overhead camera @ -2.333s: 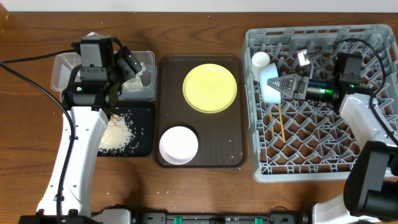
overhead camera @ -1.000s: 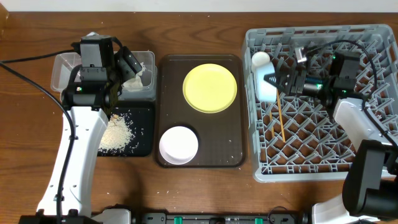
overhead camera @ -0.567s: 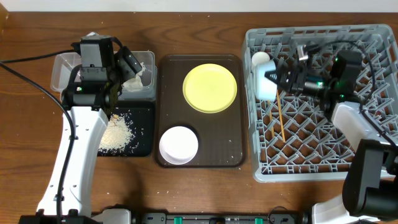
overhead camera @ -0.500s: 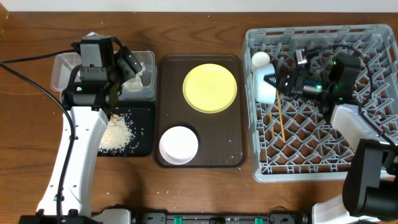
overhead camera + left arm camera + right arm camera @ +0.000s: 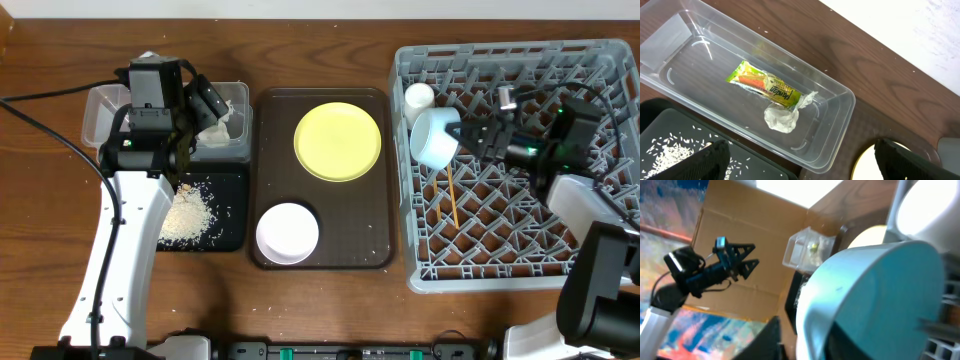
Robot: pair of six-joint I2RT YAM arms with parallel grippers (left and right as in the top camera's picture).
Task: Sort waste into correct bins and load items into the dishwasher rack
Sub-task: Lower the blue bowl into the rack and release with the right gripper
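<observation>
My right gripper [image 5: 460, 135] is opening at the rim of the light blue bowl [image 5: 434, 138], which is tilted on its side over the left part of the grey dishwasher rack [image 5: 520, 262]. In the right wrist view the bowl [image 5: 875, 290] fills most of the right half of the frame. The white cup [image 5: 419, 96] and the chopsticks [image 5: 452, 197] are in the rack. My left gripper [image 5: 800, 172] is open above the clear tub [image 5: 837, 107], which holds the yellow-green wrapper [image 5: 765, 85] and the white tissue [image 5: 781, 119]. Rice crumbs [image 5: 187, 213] lie in the black tray [image 5: 232, 235].
A brown serving tray [image 5: 385, 215] between the bins and the rack carries the pale yellow plate [image 5: 338, 141] and the white bowl [image 5: 288, 232]. The left arm [image 5: 125, 240] stretches over the black tray. The rack's upright pegs surround the blue bowl.
My right gripper has drawn back to the right and turned the blue bowl, so its opening now shows from above. The left arm has not moved.
</observation>
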